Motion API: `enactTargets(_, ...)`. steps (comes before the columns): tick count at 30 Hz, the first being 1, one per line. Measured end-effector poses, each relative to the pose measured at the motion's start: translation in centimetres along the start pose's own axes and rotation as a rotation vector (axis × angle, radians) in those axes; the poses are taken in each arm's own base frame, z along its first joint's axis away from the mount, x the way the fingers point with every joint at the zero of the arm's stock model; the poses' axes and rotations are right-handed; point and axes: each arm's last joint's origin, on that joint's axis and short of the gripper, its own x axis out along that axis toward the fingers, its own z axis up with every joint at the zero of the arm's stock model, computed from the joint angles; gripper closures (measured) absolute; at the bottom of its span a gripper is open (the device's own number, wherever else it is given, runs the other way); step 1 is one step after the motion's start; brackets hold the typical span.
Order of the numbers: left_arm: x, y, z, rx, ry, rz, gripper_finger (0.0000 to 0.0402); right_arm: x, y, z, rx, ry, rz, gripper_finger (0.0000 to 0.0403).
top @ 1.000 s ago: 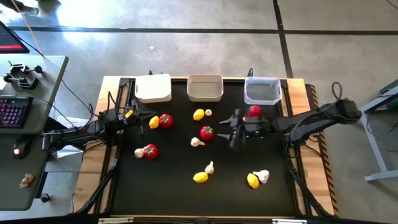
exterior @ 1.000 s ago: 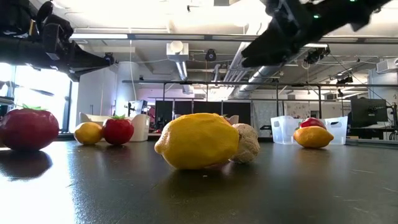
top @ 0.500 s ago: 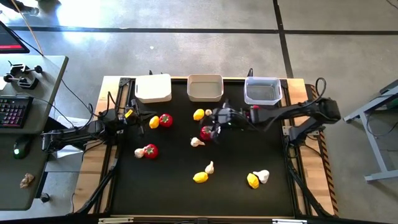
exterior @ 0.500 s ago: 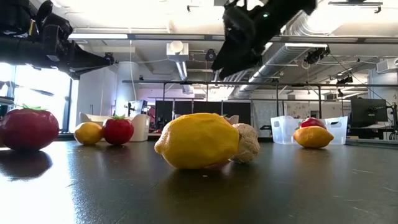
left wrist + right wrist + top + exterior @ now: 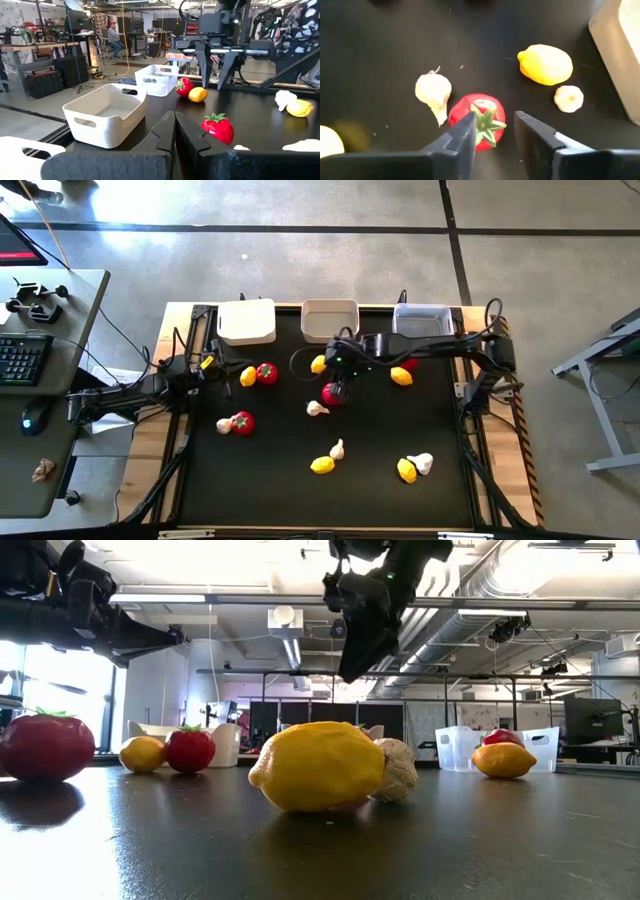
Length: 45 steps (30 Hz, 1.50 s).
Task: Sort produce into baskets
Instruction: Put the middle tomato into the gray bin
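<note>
My right gripper [image 5: 495, 132] hangs open, slanting down over a red tomato [image 5: 477, 117] in the middle of the table, one finger on either side above it and clear of it. In the high view this gripper [image 5: 338, 380] is just beyond that tomato [image 5: 332, 394]. A garlic bulb [image 5: 434, 92], a lemon [image 5: 545, 64] and a small garlic [image 5: 568, 98] lie around it. Three baskets line the far edge: white [image 5: 247, 321], greyish-white [image 5: 330, 320], clear [image 5: 423, 323]. My left gripper [image 5: 174, 127] waits shut at the left, level above the table.
More produce lies scattered: a lemon [image 5: 248, 376] and tomato [image 5: 266, 373] by the left gripper, a tomato with garlic [image 5: 240, 422] nearer, a lemon [image 5: 401, 377] and tomato [image 5: 408, 363] under the right arm, and lemon and garlic pairs [image 5: 322, 465] [image 5: 412, 468] near the front.
My right gripper has swung toward the table's left, from beside the clear basket to above the middle tomato, and has tipped from near level to pointing steeply down. No produce has moved.
</note>
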Motion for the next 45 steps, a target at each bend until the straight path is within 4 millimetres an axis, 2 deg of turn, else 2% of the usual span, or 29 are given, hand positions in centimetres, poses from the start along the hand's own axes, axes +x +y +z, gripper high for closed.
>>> enactTargets(4, 0.0, 0.0, 0.0, -0.035, -0.001, -0.002, 0.0401, 0.7, 0.2, 0.8, -0.056, 0.067, -0.008, 0.0200)
enactTargets(9, 0.0, 0.0, -0.1, -0.021, 0.005, -0.002, 0.0402, 1.3, 0.8, 1.1, -0.121, 0.136, 0.081, 0.0126)
enactTargets(14, 0.0, 0.0, 0.0, 0.015, -0.002, -0.001, 0.0401, 2.9, 1.3, 0.8, -0.205, 0.176, 0.096, 0.0088)
enactTargets(20, 0.0, 0.0, 0.0, 0.005, 0.000, -0.001, 0.0402, 4.6, 0.9, 0.7, -0.273, 0.199, 0.075, 0.0084)
enactTargets(27, 0.0, 0.0, 0.0, -0.013, 0.003, -0.001, 0.0402, 6.5, 0.5, 0.4, -0.270, 0.233, 0.146, 0.0084)
enactTargets(45, 0.0, 0.0, -0.2, -0.039, 0.026, 0.000, 0.0401, 8.3, 0.4, -0.3, -0.306, 0.280, 0.158, 0.0084)
